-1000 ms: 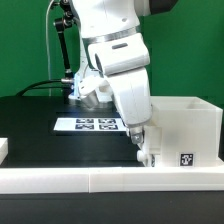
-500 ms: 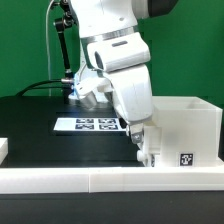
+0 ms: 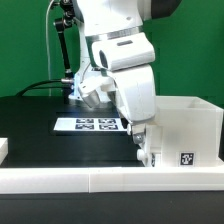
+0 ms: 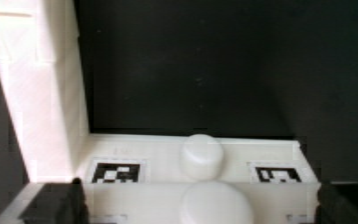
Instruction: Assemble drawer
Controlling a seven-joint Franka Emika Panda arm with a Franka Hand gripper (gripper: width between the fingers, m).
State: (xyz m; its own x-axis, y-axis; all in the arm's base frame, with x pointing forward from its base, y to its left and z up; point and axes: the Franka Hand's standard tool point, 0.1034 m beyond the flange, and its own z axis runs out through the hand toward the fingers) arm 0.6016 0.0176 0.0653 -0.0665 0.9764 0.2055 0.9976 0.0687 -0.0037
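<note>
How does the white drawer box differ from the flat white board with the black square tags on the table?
The drawer box is an open box with upright walls; the marker board is a thin sheet lying flat. The drawer box shows one tag on its front face, while the marker board carries several on top. The gripper is at the drawer box's near corner; the marker board lies apart from it, behind. Both are white, carry tags and rest on the black table.

Exterior: low, level, close. Wrist: down; drawer box shared.

Arm (image 3: 122,75) blocks part of drawer box (image 3: 185,130) left side; table (image 3: 35,135) beside it open.
</note>
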